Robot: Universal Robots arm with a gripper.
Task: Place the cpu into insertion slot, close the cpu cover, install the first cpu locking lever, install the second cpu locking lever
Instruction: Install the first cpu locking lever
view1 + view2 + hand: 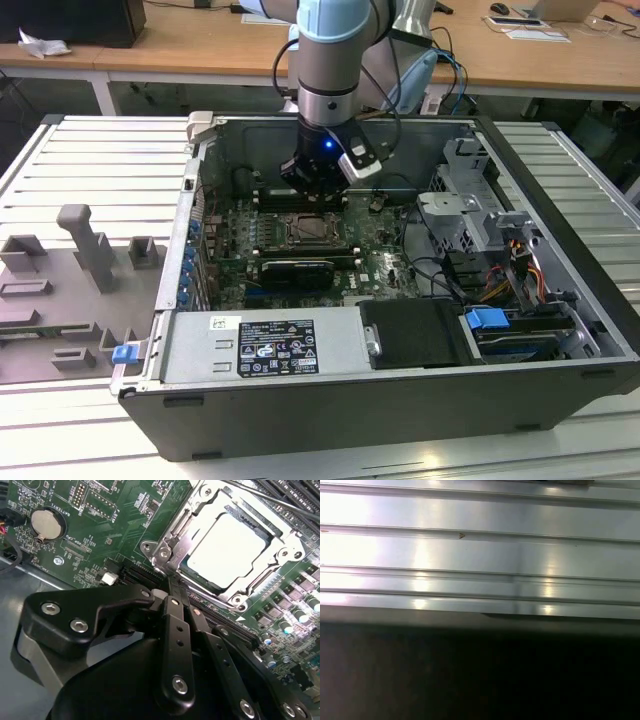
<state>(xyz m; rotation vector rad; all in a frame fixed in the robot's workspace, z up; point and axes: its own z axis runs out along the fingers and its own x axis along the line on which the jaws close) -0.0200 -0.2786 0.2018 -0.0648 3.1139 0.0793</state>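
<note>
One cpu (226, 550) is what you have in front of you in the second wrist view: its pale metal top sits flat inside the insertion slot (278, 534), and the one cpu cover (207, 502) lies down over it, the chip showing through the square window. One thin lever rod (280, 501) crosses the far side of the socket; whether it is latched, you cannot tell from here. One round coin battery (47, 524) sits well apart on the green motherboard (120, 525).

Your gripper (172, 592) stands just beside the near corner of the socket, its black fingers (176, 625) pressed together with nothing between them. The gripper's own black body blocks your sight of the board below it.

In the exterior view you see the one arm (328, 50) reaching down into the open computer case (400, 410), with the gripper (318, 185) low above the socket (303, 230). One black graphics card (295, 270) lies just next to the socket, and cable bundles (500, 285) crowd the drive bay toward the exterior view's right. One grey fixture tray (70, 290) rests outside the case on the ribbed metal table (90, 150).
</note>
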